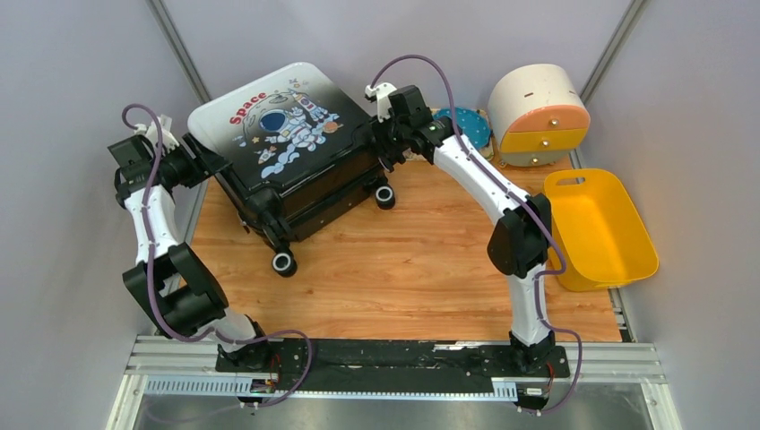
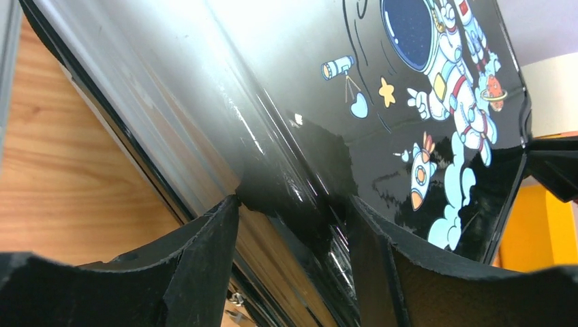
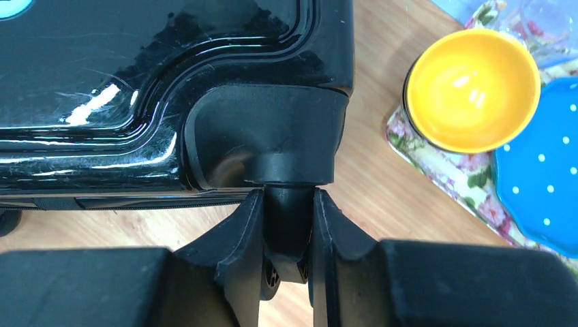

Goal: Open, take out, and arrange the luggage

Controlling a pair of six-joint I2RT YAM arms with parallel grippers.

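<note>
Seen from above: the luggage [image 1: 287, 152] closed and print-up at the far left of the wooden table [image 1: 403, 269], left gripper [image 1: 199, 159] at its left edge, right gripper [image 1: 387, 148] at its right corner. Just behind that corner, a blue plate [image 1: 466, 125]; further right, a round drawer box [image 1: 538, 112] and a yellow bin [image 1: 618, 260], both apart from the case. Through the left wrist: fingers spread wide astride the shell's rim, touching it; cannot tell whether clamped. Through the right wrist: fingers drawn narrow and pinched on the corner caster [image 3: 286, 225]; close by on a floral mat [image 3: 450, 170], a yellow bowl [image 3: 470, 88].
</note>
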